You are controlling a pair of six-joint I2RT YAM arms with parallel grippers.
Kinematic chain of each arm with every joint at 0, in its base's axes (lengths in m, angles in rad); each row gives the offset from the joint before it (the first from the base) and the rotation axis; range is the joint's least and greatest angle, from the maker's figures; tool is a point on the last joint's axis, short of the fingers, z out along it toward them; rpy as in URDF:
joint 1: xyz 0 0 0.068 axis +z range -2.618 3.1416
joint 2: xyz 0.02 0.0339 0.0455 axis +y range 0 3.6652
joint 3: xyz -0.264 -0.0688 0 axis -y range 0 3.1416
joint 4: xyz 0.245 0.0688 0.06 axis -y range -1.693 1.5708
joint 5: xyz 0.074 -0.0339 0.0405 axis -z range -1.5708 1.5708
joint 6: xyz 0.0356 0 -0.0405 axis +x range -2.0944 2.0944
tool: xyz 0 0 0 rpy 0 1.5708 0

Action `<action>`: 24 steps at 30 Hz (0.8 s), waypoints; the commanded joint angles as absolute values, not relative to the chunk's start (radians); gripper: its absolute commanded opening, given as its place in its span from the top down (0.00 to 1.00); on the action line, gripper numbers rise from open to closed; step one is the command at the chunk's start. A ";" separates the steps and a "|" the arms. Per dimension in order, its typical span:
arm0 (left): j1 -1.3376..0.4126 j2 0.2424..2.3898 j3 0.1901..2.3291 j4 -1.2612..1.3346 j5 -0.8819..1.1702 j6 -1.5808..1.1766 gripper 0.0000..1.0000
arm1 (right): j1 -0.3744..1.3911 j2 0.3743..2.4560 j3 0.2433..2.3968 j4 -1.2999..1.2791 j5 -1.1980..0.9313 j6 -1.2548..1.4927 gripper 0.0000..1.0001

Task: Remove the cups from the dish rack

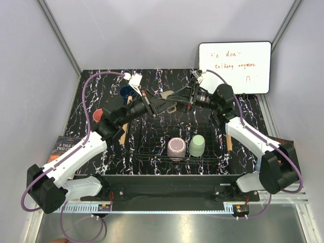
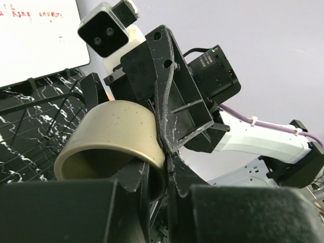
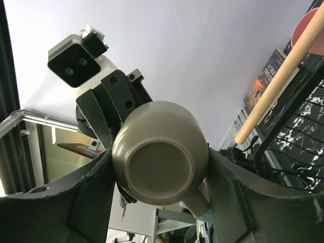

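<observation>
Plain beige mug | aloft near black wire dish rack point(image 1: 229, 143) | left gripper point(image 2: 154, 171) jaws pinching rim wall | right gripper point(image 3: 159, 163) jaws clamping body

Pale grey walls point(image 1: 152, 30) close in the back and both sides, with slanting aluminium posts point(image 1: 58, 35) in the upper corners. The desk point(image 1: 167, 78) is black with white marbling. A whiteboard point(image 1: 234, 66) with red handwriting leans at upper right. A book point(image 1: 63, 147) lies at the left edge. Light is soft and even.
</observation>
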State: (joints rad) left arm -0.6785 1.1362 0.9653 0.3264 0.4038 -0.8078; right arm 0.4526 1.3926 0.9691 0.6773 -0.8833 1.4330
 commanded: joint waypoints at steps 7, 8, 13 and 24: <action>-0.684 1.051 1.037 0.079 0.221 -0.641 1.00 | 0.472 1.333 1.107 0.319 -0.810 1.151 0.06; -0.684 1.049 1.043 0.057 0.203 -0.631 1.00 | 0.472 1.327 1.120 0.278 -0.789 1.096 0.03; -0.680 1.025 1.078 -0.078 0.103 -0.555 1.00 | 0.472 1.295 1.235 -0.142 -0.515 0.879 0.00; -0.488 1.126 1.351 -0.672 -0.434 -0.405 1.00 | 0.472 1.302 1.373 -0.587 -0.075 0.664 0.00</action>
